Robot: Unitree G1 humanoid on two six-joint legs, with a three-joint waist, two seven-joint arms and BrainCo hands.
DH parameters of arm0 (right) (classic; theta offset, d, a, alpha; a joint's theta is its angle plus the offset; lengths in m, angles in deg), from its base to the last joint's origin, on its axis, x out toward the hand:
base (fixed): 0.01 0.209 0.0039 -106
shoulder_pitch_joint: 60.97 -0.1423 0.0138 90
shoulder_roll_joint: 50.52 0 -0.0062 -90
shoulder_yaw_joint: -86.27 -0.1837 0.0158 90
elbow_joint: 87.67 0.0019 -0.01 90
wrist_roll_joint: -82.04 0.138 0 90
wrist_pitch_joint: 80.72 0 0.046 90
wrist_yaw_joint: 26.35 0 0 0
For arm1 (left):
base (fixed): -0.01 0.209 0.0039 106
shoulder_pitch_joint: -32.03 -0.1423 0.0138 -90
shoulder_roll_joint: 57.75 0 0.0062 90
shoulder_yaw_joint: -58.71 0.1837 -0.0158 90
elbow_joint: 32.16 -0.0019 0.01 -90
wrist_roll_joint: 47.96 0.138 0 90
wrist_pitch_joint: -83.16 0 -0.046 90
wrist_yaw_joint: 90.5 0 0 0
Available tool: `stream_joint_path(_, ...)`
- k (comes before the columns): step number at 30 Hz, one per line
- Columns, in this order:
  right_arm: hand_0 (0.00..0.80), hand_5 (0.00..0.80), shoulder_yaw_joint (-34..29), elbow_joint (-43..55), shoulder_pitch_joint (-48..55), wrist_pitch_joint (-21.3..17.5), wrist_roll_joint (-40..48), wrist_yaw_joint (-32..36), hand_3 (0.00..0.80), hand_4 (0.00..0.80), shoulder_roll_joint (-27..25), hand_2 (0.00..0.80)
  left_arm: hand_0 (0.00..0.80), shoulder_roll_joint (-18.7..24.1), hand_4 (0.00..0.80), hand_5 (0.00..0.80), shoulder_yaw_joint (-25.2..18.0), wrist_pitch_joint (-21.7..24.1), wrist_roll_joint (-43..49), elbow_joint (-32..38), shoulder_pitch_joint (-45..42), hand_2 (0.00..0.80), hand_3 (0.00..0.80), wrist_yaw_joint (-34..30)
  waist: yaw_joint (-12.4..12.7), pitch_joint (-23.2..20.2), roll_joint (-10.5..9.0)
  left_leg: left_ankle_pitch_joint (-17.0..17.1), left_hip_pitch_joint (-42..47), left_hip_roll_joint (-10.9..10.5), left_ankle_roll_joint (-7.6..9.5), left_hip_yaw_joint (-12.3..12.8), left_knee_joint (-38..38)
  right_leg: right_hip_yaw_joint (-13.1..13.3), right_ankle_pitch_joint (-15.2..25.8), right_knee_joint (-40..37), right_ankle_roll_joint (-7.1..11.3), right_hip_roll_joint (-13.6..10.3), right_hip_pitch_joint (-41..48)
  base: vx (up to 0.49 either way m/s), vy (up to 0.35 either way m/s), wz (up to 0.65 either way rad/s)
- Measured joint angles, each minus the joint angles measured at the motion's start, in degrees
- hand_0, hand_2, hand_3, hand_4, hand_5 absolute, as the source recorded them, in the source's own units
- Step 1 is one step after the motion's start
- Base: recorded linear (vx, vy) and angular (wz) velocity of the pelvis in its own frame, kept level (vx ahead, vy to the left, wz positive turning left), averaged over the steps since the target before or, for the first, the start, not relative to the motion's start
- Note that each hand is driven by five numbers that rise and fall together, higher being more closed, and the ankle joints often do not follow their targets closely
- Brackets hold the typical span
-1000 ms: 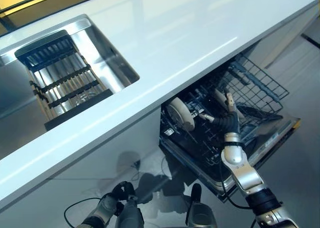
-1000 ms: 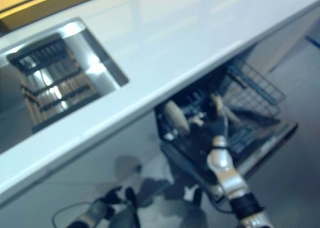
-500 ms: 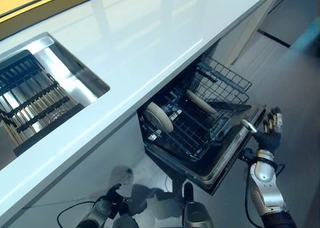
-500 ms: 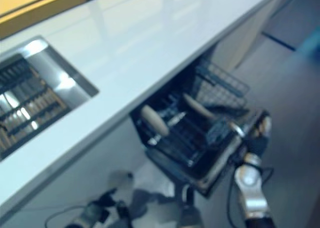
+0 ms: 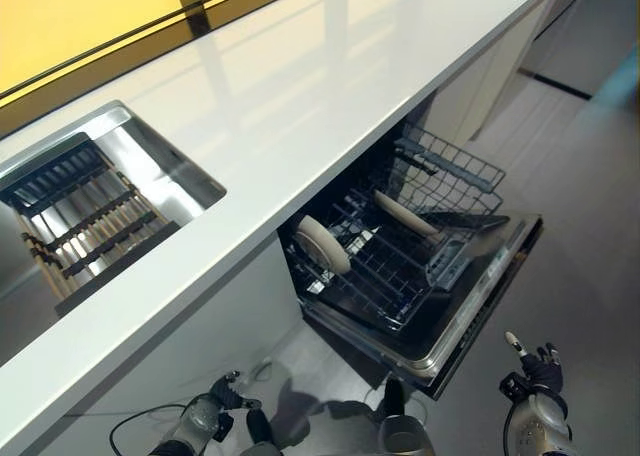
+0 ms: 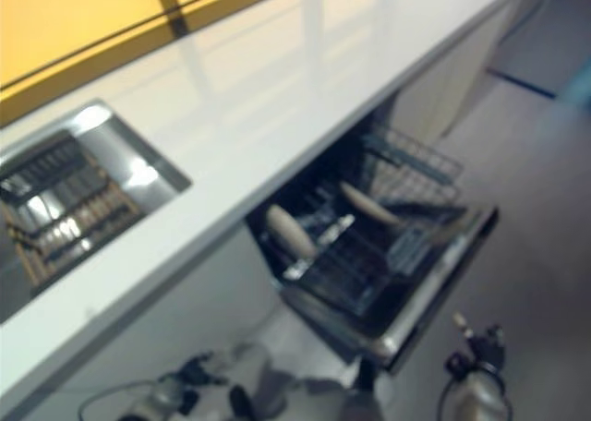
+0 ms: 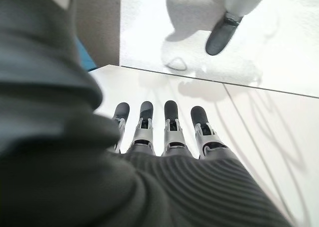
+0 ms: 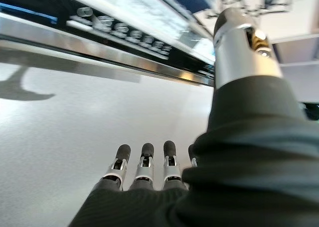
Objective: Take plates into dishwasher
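Observation:
The dishwasher (image 5: 420, 276) stands open under the counter with its lower rack (image 5: 385, 271) pulled out. A pale plate (image 5: 322, 244) stands on edge at the rack's left side. A second plate (image 5: 404, 213) leans in the rack further back. My right hand (image 5: 535, 368) hangs low, below and to the right of the open door's outer edge, open and empty; in the right wrist view (image 8: 144, 170) its fingers are straight. My left hand (image 5: 205, 416) hangs low at the lower left, open and empty; in the left wrist view (image 7: 164, 130) its fingers are straight.
The white countertop (image 5: 300, 96) runs above the dishwasher. A steel sink (image 5: 170, 161) with a dark slatted rack (image 5: 95, 211) is set in it at the left. The lowered door (image 5: 490, 286) juts out over the pale floor; its control strip (image 8: 124, 28) shows just above my right hand.
My right hand has come out of the dishwasher rack and dropped down to the right, past the door's edge. The camera has shifted. My left hand stays low.

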Motion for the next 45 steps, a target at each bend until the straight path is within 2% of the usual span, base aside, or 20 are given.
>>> stream_joint_path(7, 0.000, 0.000, -0.2, -8.0, -5.5, 0.7, -0.6, 5.5, 0.000, 0.000, -2.6, 0.000, 0.000, -2.2, 0.000, 0.000, 0.8, 1.0, -0.1, 0.1, 0.8, 0.000, 0.000, -0.1, 2.0, 2.4, 5.08, 0.3, -1.3, -0.9, 0.24, -2.0, 0.1, -1.9, -0.1, 0.0, 0.10, -0.6, 0.2, 0.002, 0.025, 0.14)
stream_joint_path(10, 0.000, 0.000, -0.1, -8.1, -6.7, 0.5, -0.6, 8.1, 0.000, 0.000, -3.3, 0.000, 0.000, -2.5, 0.000, 0.000, 1.7, 1.6, -0.5, 0.4, 1.1, 0.000, 0.000, -0.1, 3.2, 3.7, 6.95, 0.7, -2.2, -1.6, 0.30, -2.7, 0.2, -2.7, -0.1, 0.0, 0.40, -1.2, 0.0, -0.012, 0.037, 0.16)
stream_joint_path(15, 0.000, 0.000, -1.0, -8.3, -7.1, -1.3, -0.6, 9.2, 0.000, 0.000, -4.8, 0.000, 0.000, -2.6, 0.000, 0.000, 1.7, 2.3, -1.3, 0.5, 1.0, 0.000, 0.000, 0.1, 3.2, 5.1, 7.79, 1.1, -3.5, -2.3, 0.73, -3.4, 0.3, -3.4, -0.1, 0.4, 0.59, -1.9, -1.0, -0.044, 0.014, 0.07)
stream_joint_path(22, 0.000, 0.000, -1.0, -7.3, -7.3, -7.1, 0.9, 10.2, 0.000, 0.000, -6.2, 0.000, 0.000, -4.3, 0.000, 0.000, 1.6, 4.2, -3.5, 0.3, 0.8, 0.000, 0.000, 0.9, 3.2, 7.7, 10.01, 1.2, -4.9, -3.0, 1.35, -4.0, 0.0, -3.5, 0.0, 1.2, 1.00, -2.9, -2.5, -0.056, -0.001, 0.02)
stream_joint_path(28, 0.000, 0.000, -1.0, -5.0, -8.5, -7.4, 2.9, 11.4, 0.000, 0.000, -6.6, 0.000, 0.000, -5.7, 0.000, 0.000, 1.6, 5.7, -5.0, -1.6, 0.3, 0.000, 0.000, 1.4, 3.2, 8.7, 10.87, 1.2, -5.5, -3.0, 1.40, -4.3, 0.0, -3.5, 0.2, 2.9, 0.82, -3.2, -4.7, -0.040, -0.010, -0.11)
stream_joint_path(36, 0.000, 0.000, -0.9, -1.2, -9.0, -7.0, 6.9, 11.5, 0.000, 0.000, -5.8, 0.000, 0.000, -7.3, 0.000, 0.000, 1.5, 6.8, -5.0, -1.9, 0.4, 0.000, 0.000, 1.8, 3.2, 10.3, 11.06, 1.3, -5.8, -2.9, 1.05, -7.2, 0.1, -5.1, 0.7, 3.2, 0.17, -3.0, -5.1, -0.009, -0.037, -0.04)
stream_joint_path(45, 0.000, 0.000, -0.6, 0.1, -9.1, -6.5, 7.5, 11.5, 0.000, 0.000, -5.7, 0.000, 0.000, -7.5, 0.000, 0.000, 1.5, 7.8, -5.0, -3.9, 0.2, 0.000, 0.000, 1.8, 3.8, 11.1, 10.94, 1.0, -4.6, -2.7, 0.66, -7.3, 0.1, -5.6, 1.4, 3.1, -0.08, -3.1, -4.6, 0.097, 0.013, -0.07)
